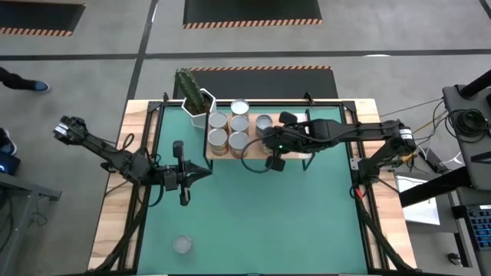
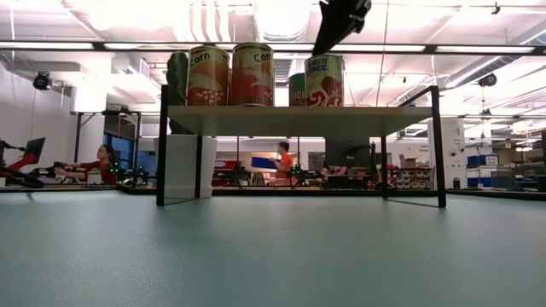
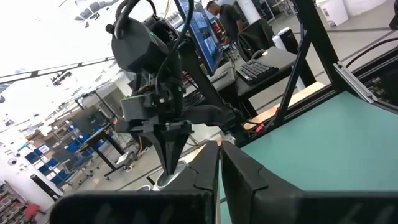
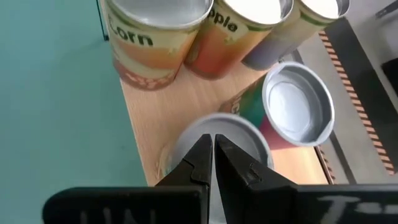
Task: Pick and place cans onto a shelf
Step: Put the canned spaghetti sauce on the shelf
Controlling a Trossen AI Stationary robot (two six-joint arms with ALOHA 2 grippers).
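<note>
Right gripper (image 1: 274, 148) is over the shelf (image 1: 257, 157), jaws pinched tight with nothing between them. The right wrist view looks at a slant on a can top just past the fingertips (image 4: 202, 163), so that can is already parked.

5 cans (image 1: 229, 130) stand upright on the shelf's plank at the end nearest the cactus pot (image 1: 198, 103), by the mat's far edge.

1 can (image 1: 182, 244) is left on the green mat (image 1: 253, 215), upright, near the left corner of the mat's near edge. Its long axis is vertical, so it reads as a side grasp.

Left gripper (image 1: 182, 182) hovers by the mat's left edge, jaws also closed and empty. It's clearly the nearer arm: the stray can lies toward the near edge from it, well apart, and much further from the right gripper. I'd guess the left arm takes it, and its jaws must open first.
</note>
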